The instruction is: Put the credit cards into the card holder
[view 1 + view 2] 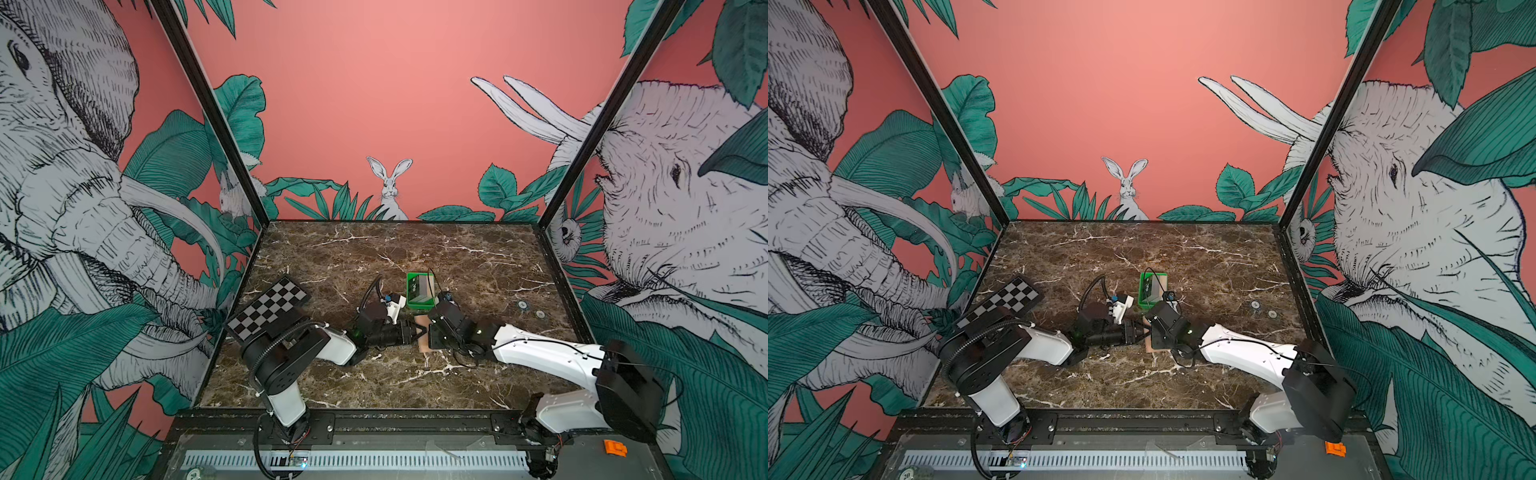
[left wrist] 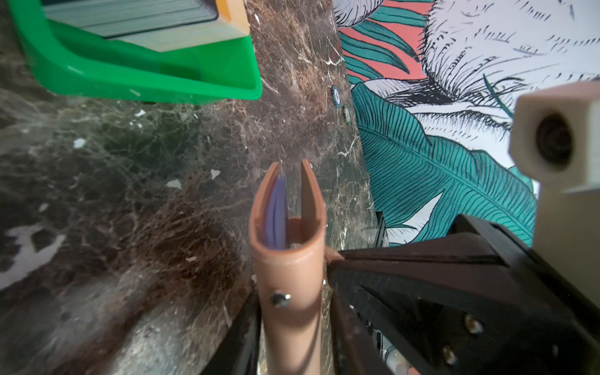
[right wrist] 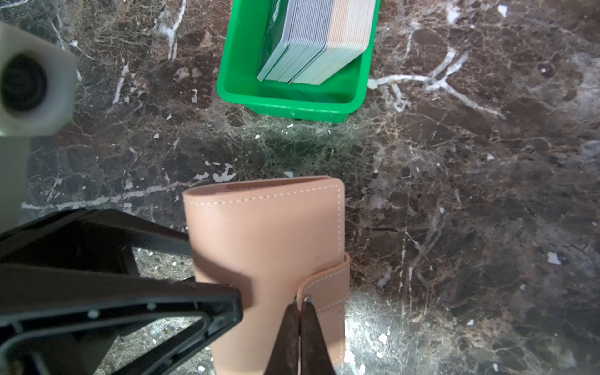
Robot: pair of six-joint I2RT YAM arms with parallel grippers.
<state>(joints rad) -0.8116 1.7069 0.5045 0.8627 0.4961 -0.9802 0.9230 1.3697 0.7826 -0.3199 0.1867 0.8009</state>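
The tan card holder [image 3: 266,240] is folded almost shut and held just above the table between both arms; in both top views only slivers of it [image 1: 424,347] [image 1: 1148,347] show. My left gripper [image 2: 292,308] is clamped on its spine side, one black finger [image 3: 227,305] pressing its upper face. My right gripper [image 3: 300,300] is shut on the strap tab [image 3: 328,285]. Bluish plastic sleeves sit inside the holder, seen edge-on. The credit cards [image 3: 311,42] stand as a stack in the green tray [image 3: 292,104].
The green tray [image 1: 419,306] sits just beyond the grippers. A black-and-white checkerboard [image 1: 270,307] lies at the left edge. Two small round discs [image 1: 522,305] rest to the right. Patterned walls close in three sides of the marble table [image 1: 374,382].
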